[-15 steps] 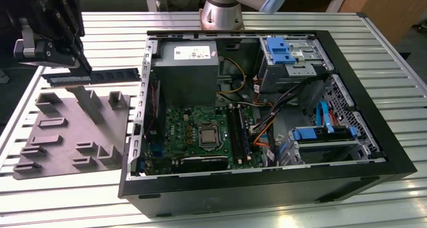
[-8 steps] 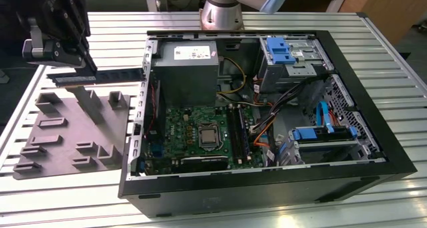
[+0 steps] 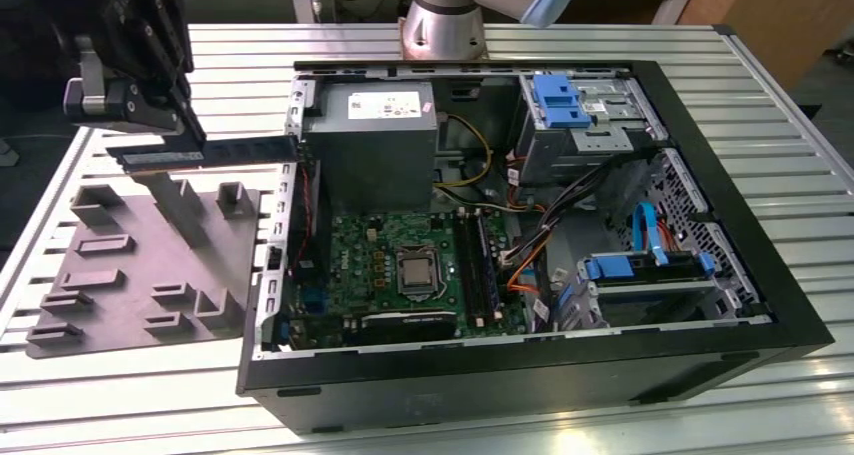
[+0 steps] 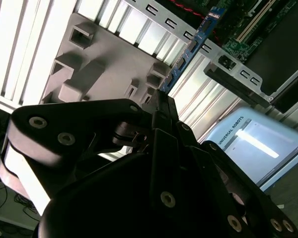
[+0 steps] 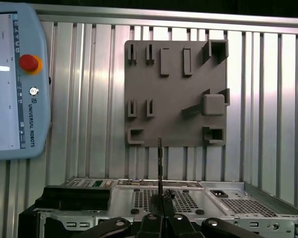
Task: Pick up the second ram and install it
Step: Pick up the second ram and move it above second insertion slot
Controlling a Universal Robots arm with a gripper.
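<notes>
In the exterior view my black gripper point(image 3: 187, 140) hangs over the table's left side, shut on the second ram point(image 3: 234, 151). The dark stick lies level above the grey holder plate point(image 3: 134, 275), its free end near the left wall of the computer case point(image 3: 747, 275). In the second wrist view the ram point(image 4: 188, 49) sticks out past the fingers point(image 4: 161, 106) toward the case. It stands edge-on as a thin dark line point(image 5: 159, 163) above the gripper point(image 5: 159, 213) in the first wrist view. The motherboard's long black slots point(image 3: 477, 265) lie inside the case.
The grey holder plate point(image 5: 176, 89) carries several raised blocks and slots. Inside the case are a power supply point(image 3: 374, 125), a processor socket point(image 3: 415, 272), blue drive brackets point(image 3: 561, 100) and loose cables point(image 3: 534, 245). A teach pendant point(image 5: 20, 79) lies on the slatted table.
</notes>
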